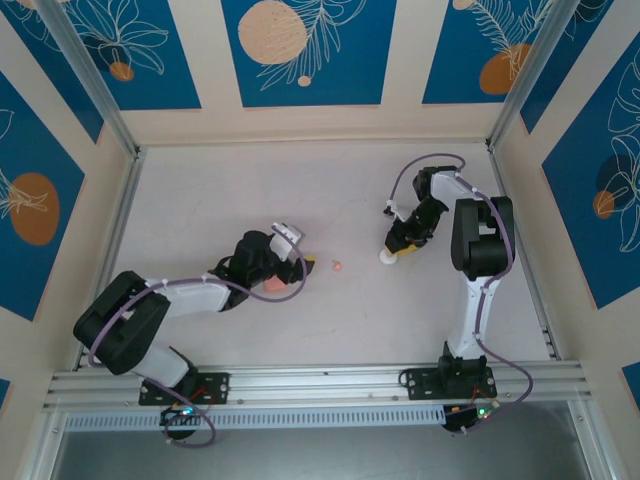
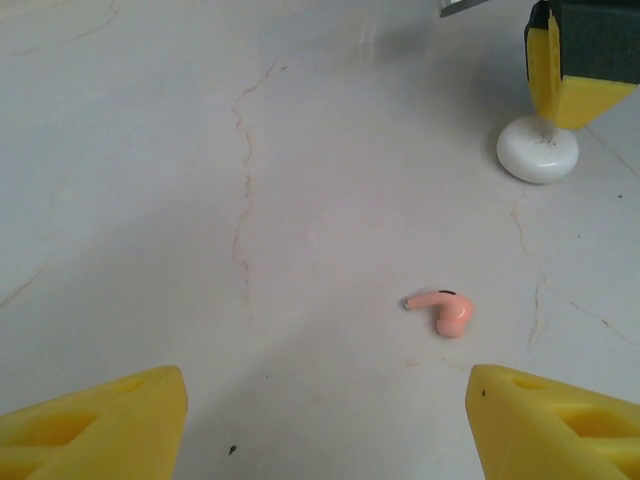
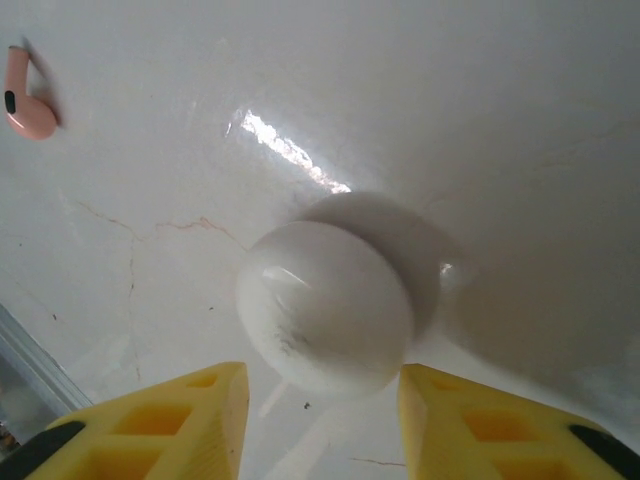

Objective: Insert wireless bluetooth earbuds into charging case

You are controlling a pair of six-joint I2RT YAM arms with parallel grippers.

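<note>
Two arms, both reaching over a pale worktop (image 2: 150, 200).

Item 1, left arm (image 1: 185, 298): folded low, elbow at the near left, forearm lying rightward toward the middle of the worktop. Left gripper (image 2: 325, 430) is held low over the surface. Its jaws are spread wide with nothing between them.

Item 2, right arm (image 1: 478, 240): rises from its base, with the wrist bent leftward and down. Right gripper (image 3: 322, 385) points down at a white domed piece (image 3: 325, 300). The jaws are parted, one on either side of that piece's near edge. Whether they touch it cannot be told.

Materials:
- Fingers (image 2: 100, 425): yellow moulded plastic, blocky, with square recesses.
- Arm links: black and white casing, with violet cable looped alongside.
- Worktop: off-white and marble-like, with fine brownish hairline veins and one bright glare streak in the right wrist view.
- White domed piece: smooth and glossy, round in outline, with faint dark scuffs.

Item 3, earbud (image 2: 445, 311): one piece in smooth salmon-pink plastic, with a rounded head, a short tapering stem and a small dark mark. It lies on its side on bare worktop between the two grippers. It is ahead of the left jaws, nearer the finger at the right of the left wrist view, and apart from the white domed piece.

Item 4, charging case (image 1: 276, 285): a salmon-pink rounded shape at the near side of the left gripper, partly covered by the wrist. Whether its lid is up or down cannot be told.
</note>
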